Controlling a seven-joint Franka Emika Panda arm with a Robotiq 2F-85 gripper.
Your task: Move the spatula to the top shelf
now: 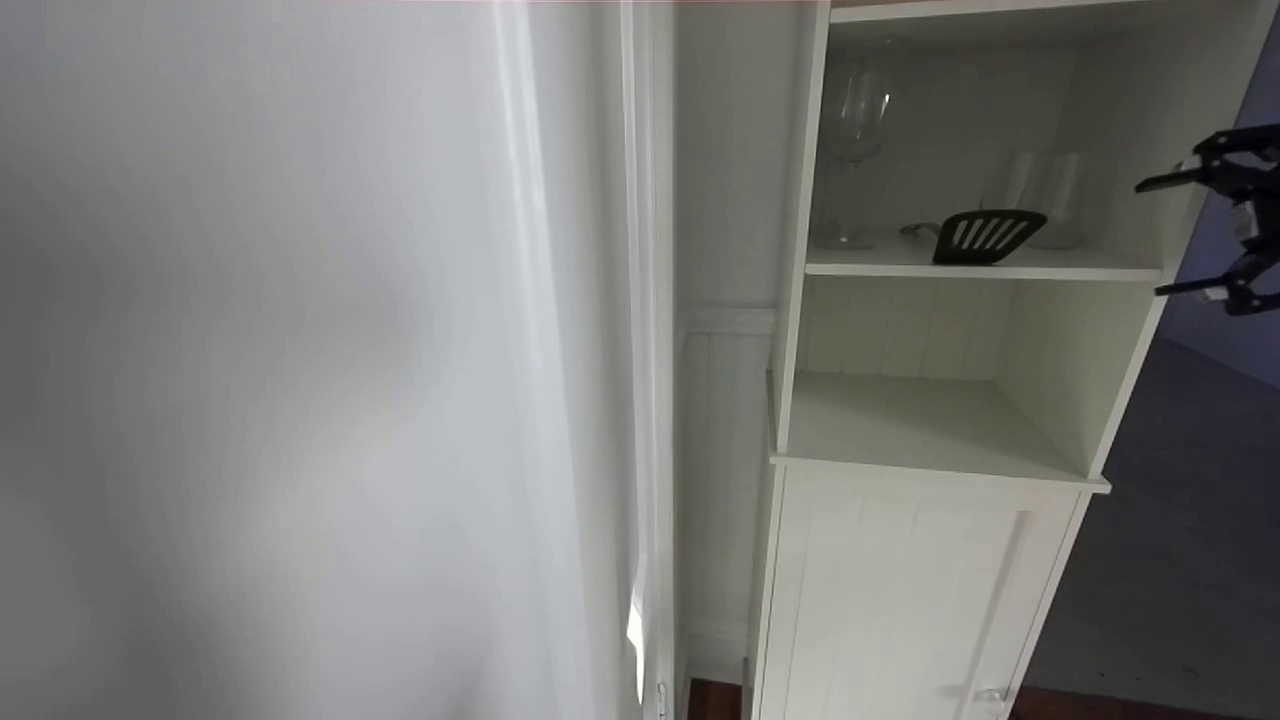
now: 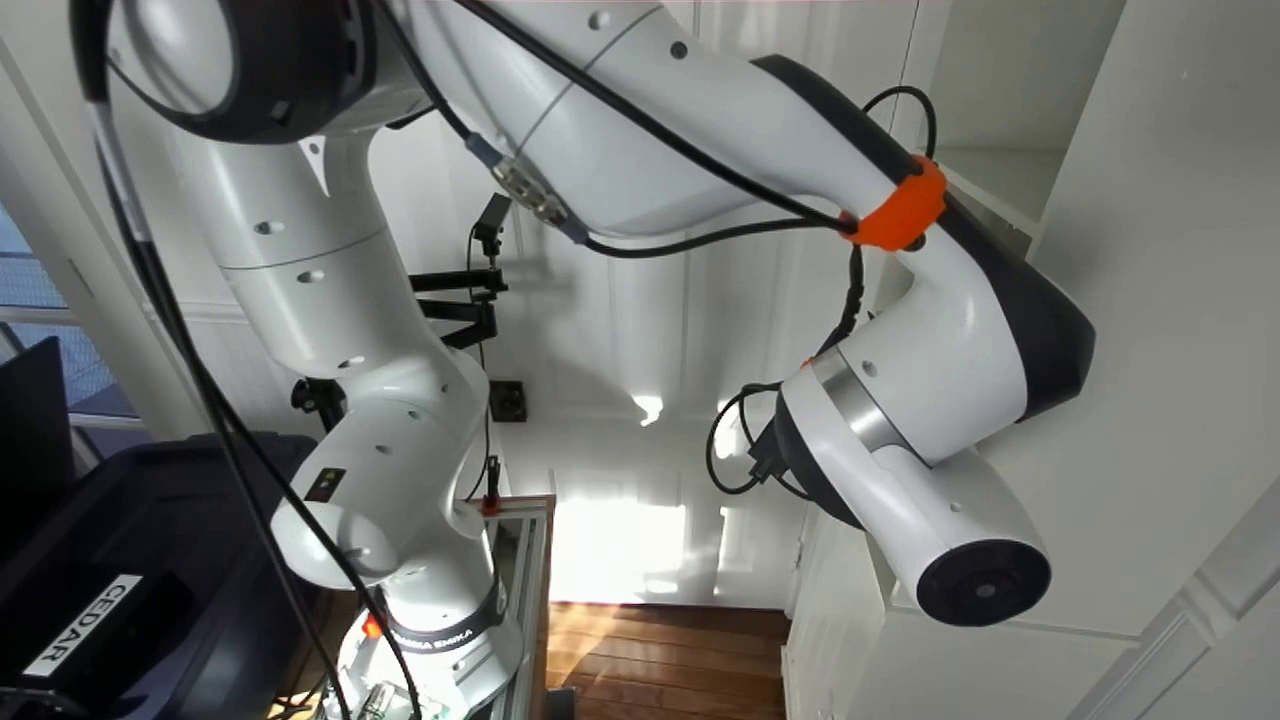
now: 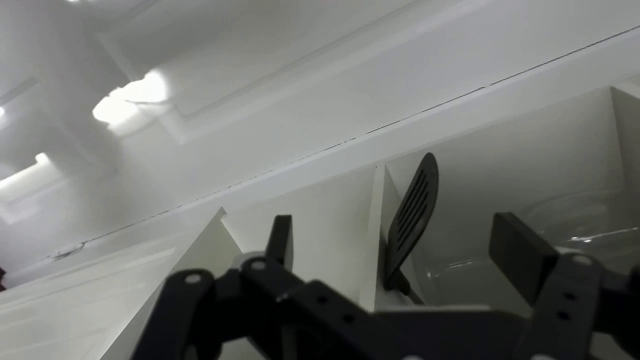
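The black slotted spatula [image 1: 950, 245] lies on the upper shelf board [image 1: 1100, 268] of the white cabinet, its head at the front edge and its handle running back inside. It also shows in the wrist view [image 3: 417, 232], head towards the camera, beside the shelf board [image 3: 372, 250]; most of its handle is hidden. My gripper [image 1: 1150, 238] is open with nothing between its fingers, in front of the cabinet's right side, at about the spatula's height and apart from it. In the wrist view the spatula shows between the open fingers [image 3: 392, 225]. An exterior view hides the gripper behind the arm.
A stemmed wine glass [image 1: 857, 110] stands left on the same shelf. Clear glasses [image 1: 1060, 190] stand behind the spatula on the right. A lower compartment [image 1: 910, 410] and a closed door [image 1: 900, 580] lie below. The cabinet's side walls bound the shelf.
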